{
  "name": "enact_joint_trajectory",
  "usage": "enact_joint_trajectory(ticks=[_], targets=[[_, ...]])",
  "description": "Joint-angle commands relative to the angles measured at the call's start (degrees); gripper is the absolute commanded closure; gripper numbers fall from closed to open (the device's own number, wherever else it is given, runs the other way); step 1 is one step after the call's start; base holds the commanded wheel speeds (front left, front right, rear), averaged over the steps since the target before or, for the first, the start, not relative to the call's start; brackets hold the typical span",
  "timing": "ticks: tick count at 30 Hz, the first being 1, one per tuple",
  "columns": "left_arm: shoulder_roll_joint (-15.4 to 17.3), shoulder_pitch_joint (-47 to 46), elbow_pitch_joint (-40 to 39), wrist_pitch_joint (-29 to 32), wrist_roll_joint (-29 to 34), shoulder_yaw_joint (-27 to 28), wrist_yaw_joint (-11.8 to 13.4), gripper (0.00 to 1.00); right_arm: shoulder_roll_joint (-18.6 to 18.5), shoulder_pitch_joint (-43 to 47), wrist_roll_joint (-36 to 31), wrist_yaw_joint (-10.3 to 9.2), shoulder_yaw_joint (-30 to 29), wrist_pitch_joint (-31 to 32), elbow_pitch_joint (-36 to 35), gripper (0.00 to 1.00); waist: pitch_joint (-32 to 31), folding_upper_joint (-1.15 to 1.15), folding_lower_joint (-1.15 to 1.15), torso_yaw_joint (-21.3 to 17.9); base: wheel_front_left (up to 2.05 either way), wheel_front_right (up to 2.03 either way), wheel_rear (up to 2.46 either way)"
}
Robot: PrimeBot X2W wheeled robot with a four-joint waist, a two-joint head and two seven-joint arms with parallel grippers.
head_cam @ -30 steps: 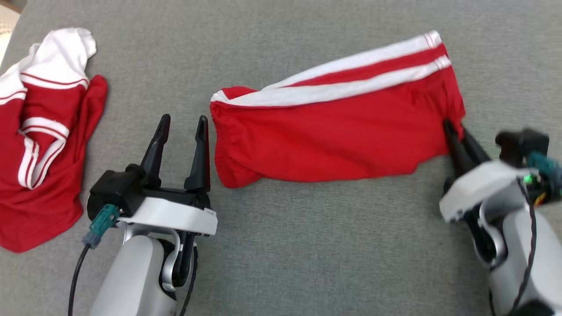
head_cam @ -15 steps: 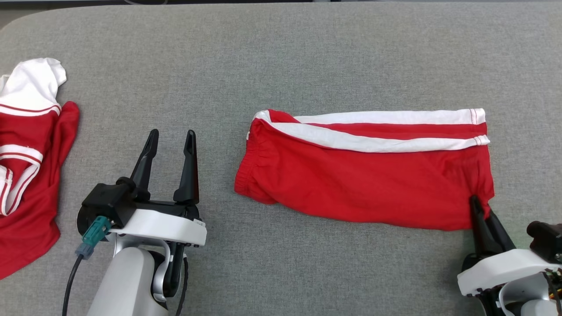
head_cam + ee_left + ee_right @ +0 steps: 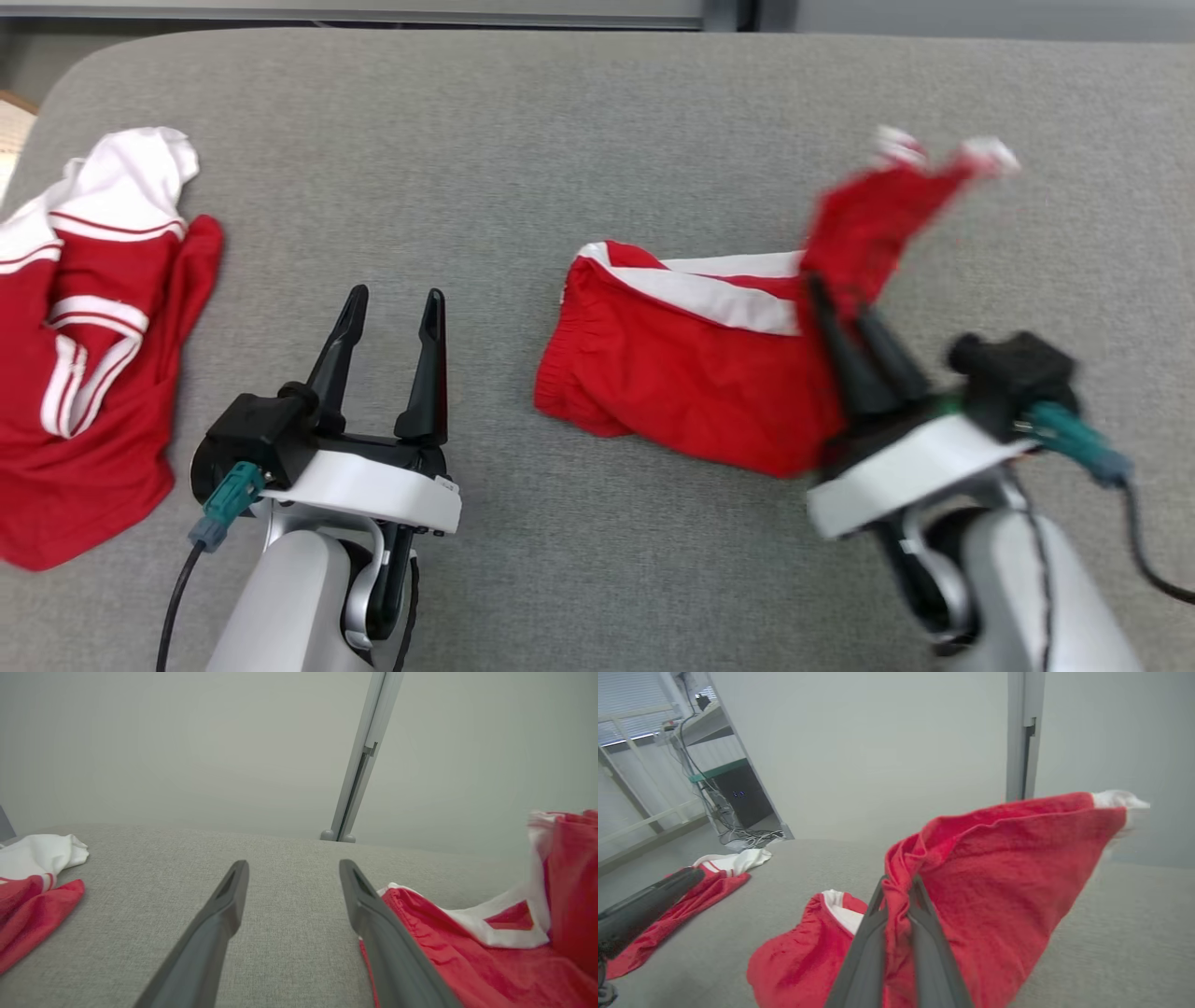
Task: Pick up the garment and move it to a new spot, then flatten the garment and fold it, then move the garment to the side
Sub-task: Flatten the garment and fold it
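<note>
Garment [image 3: 691,383] newly aloft in right hand [image 3: 837,297]

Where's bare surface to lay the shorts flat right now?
Free: the far strip of the grey surface behind both garments; the patch right of the red shorts; the near strip between the arms. Crowded: the left edge under the red-and-white shirt; the middle gap holds the open left gripper. The right gripper grips the shorts' hem.
</note>
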Motion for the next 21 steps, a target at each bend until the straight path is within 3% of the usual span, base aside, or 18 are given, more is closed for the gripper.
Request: enact_joint_trajectory(ticks=[1,8,14,16,17,21], targets=[[0.2,-0.4,-0.1,-0.3,-0.2,-0.3,0.4,0.0,-0.1,-1.8,1.4,-0.01,4.0,-0.1,1.0,1.0,-0.6,0.0,0.0,1.3,0.0,0.0,0.0],[0.2,-0.8,-0.4,-0.3,-1.6,-2.2,1.1,0.0,0.2,-4.2,6.1,-0.01,16.5,-0.2,8.4,1.0,-0.3,0.0,0.0,4.6,0.0,0.0,0.0],[0.2,-0.8,-0.5,-0.3,-2.2,-2.6,1.6,0.0,0.3,-4.2,8.3,0.0,20.1,-1.8,12.6,1.0,0.2,0.0,0.0,5.2,0.0,0.0,0.0],[0.2,-0.7,-0.5,-0.3,-2.3,-2.5,1.7,0.0,0.4,-4.8,9.1,0.0,21.5,-3.0,12.7,0.55,0.2,0.0,0.0,5.1,0.0,0.0,0.0],[0.2,-0.6,-0.5,-0.3,-2.3,-2.5,1.8,0.0,0.1,-5.3,9.5,0.0,22.0,-4.0,12.0,0.0,0.1,0.0,0.0,5.1,0.0,0.0,0.0],[0.2,0.1,-0.4,-0.3,-1.3,-1.9,1.8,0.0,-3.1,-5.8,9.8,-0.01,21.6,-7.5,8.8,0.0,-0.6,0.0,0.0,4.1,0.0,0.0,0.0]])
